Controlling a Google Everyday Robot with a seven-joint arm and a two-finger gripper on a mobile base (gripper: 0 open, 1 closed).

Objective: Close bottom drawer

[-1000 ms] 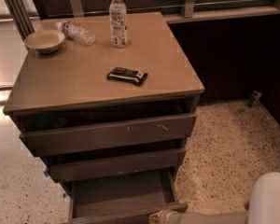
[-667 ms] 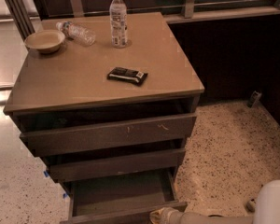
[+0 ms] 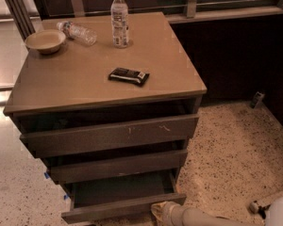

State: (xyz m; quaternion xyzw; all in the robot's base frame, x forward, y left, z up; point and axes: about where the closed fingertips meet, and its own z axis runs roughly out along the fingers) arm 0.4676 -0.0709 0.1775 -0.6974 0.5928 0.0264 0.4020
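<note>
The bottom drawer (image 3: pixel 122 207) is the lowest of three dark grey-brown drawers in the cabinet. It is pulled out the furthest, and its dark empty inside shows from above. The middle drawer (image 3: pixel 118 166) and the top drawer (image 3: pixel 108 134), which has pale scratch marks, also stand slightly open. My gripper (image 3: pixel 159 211) is at the bottom edge of the camera view, at the right end of the bottom drawer's front. The pale arm (image 3: pixel 203 217) runs from it to the lower right.
On the cabinet top (image 3: pixel 75 84) stand an upright water bottle (image 3: pixel 119 19), a bottle lying on its side (image 3: pixel 78 32), a pale bowl (image 3: pixel 45 40) and a dark snack packet (image 3: pixel 128 76). Speckled floor (image 3: pixel 231 145) lies to the right, and a dark wall with a rail stands behind.
The arm's white base has slid lower and to the right. The gripper stays at the drawer's right front corner. The bottom drawer has moved in a little; the other drawers look unmoved.
</note>
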